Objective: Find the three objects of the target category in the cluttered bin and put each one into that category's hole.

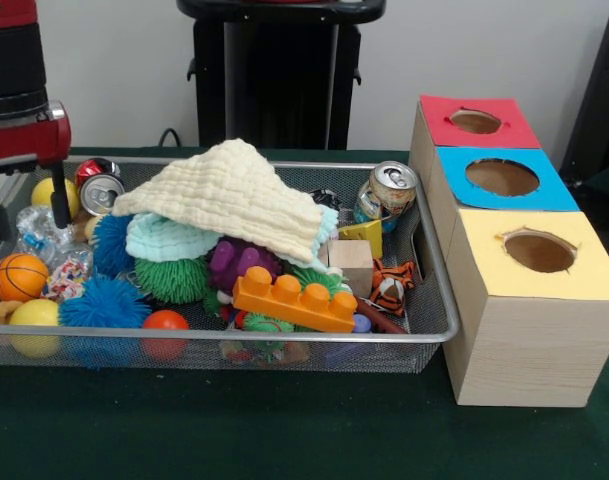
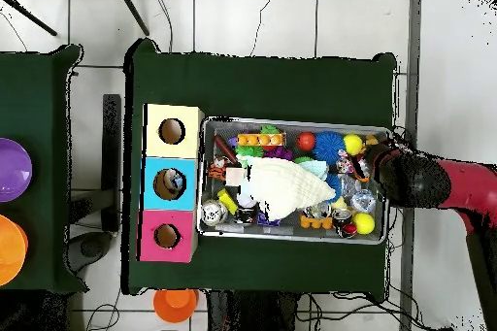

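Observation:
The wire mesh bin (image 1: 284, 338) is packed with toys. My gripper (image 1: 28, 222) hangs over its left end, open and empty, one black finger (image 1: 59, 203) showing beside a can. Just under it lies a see-through crinkled plastic bottle (image 1: 32, 236), and a second clear crinkled piece (image 1: 70, 272) with coloured bits lies next to it. No third bottle shows. The red-surrounded hole (image 1: 475, 121) tops the farthest wooden box at the right. In the overhead view the arm (image 2: 427, 182) reaches in from the right over the bin's right end (image 2: 384, 213) and hides the gripper; the red hole (image 2: 167, 236) is at the left.
A cream cloth (image 1: 234, 195) covers the bin's middle. Two drink cans (image 1: 102, 190) (image 1: 387, 192), an orange brick (image 1: 294, 300), a small basketball (image 1: 19, 277) and fuzzy balls (image 1: 106, 303) lie around. The blue hole (image 1: 502, 177) and yellow hole (image 1: 539, 251) sit nearer than the red one.

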`<state>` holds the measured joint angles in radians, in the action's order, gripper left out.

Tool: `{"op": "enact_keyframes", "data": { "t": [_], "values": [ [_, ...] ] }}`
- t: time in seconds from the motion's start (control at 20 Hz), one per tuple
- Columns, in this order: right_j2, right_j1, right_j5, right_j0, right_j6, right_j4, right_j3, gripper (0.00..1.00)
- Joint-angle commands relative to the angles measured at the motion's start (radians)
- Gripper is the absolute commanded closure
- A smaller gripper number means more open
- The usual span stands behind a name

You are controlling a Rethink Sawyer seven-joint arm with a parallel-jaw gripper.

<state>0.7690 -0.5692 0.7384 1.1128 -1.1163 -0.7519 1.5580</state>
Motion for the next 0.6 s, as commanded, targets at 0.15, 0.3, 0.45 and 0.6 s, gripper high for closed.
{"op": "enact_keyframes", "data": {
  "t": [0.15,0.3,0.45,0.6],
  "values": [
    [-0.061,0.052,0.143,-0.020,0.275,-0.081,-0.037,0.00],
    [-0.086,0.056,0.164,-0.031,0.285,-0.111,-0.060,0.00],
    [-0.108,0.061,0.192,-0.053,0.281,-0.137,-0.081,0.00],
    [-0.116,0.065,0.203,-0.059,0.278,-0.149,-0.091,0.00]
  ]
}}
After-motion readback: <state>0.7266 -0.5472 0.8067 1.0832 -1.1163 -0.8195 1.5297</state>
